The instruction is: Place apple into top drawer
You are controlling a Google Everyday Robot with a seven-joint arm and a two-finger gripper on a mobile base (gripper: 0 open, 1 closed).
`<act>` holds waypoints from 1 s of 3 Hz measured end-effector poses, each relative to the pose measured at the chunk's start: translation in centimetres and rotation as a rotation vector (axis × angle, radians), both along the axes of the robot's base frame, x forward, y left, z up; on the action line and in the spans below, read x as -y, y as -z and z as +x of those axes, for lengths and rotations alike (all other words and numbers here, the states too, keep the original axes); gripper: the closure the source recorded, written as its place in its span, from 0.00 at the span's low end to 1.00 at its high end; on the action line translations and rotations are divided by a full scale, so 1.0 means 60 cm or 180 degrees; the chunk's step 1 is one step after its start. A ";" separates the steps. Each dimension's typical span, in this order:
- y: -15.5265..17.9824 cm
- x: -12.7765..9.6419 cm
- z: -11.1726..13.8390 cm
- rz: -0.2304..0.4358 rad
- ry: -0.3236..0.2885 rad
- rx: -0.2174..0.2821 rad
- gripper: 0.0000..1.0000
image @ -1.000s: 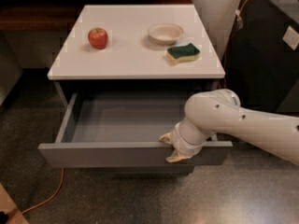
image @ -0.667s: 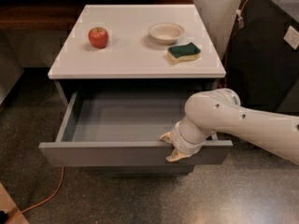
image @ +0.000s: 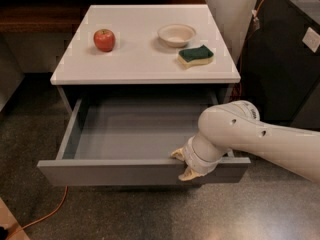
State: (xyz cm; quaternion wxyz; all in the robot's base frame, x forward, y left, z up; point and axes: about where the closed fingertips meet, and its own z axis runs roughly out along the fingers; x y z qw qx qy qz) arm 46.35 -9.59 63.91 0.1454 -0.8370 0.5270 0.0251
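The hand sits at the front panel of the top drawer, right of the panel's middle. One tan fingertip lies on the inner side of the panel's upper edge and the other shows on the outer face below it. I read this as a narrow setting, now opening across the panel. The hand carries nothing else. The white arm runs from the hand toward the right edge of the view.

The top drawer is pulled well out. Its shallow grey interior is open to the camera, and I see nothing lying in it.

Above the drawer, the white tabletop carries three items. A beige bowl stands on the right half, with a green and yellow sponge just beside it on the near side.

The apple rests on the left half of the tabletop, well apart from both items and from the hand, with its stem end up.

Handling notes for the apple:
- I judge it light, rigid and smooth-skinned.
- Being round, it can roll if nudged off-centre.
- Excess squeeze may bruise it, and a drop into the drawer may do the same.
- I recommend a top-down approach, with the pads set on opposite sides at the widest girth.
- The hand needs to open wider than it is now before descending.
- Release should come low inside the drawer, clear of its walls.
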 end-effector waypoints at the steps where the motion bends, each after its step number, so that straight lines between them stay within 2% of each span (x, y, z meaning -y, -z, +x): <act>1: 0.000 0.000 0.000 0.0000 0.0000 0.0000 0.53; 2: -0.030 -0.029 -0.019 0.0004 -0.0021 0.0045 0.31; 3: -0.030 -0.029 -0.018 0.0004 -0.0021 0.0045 0.08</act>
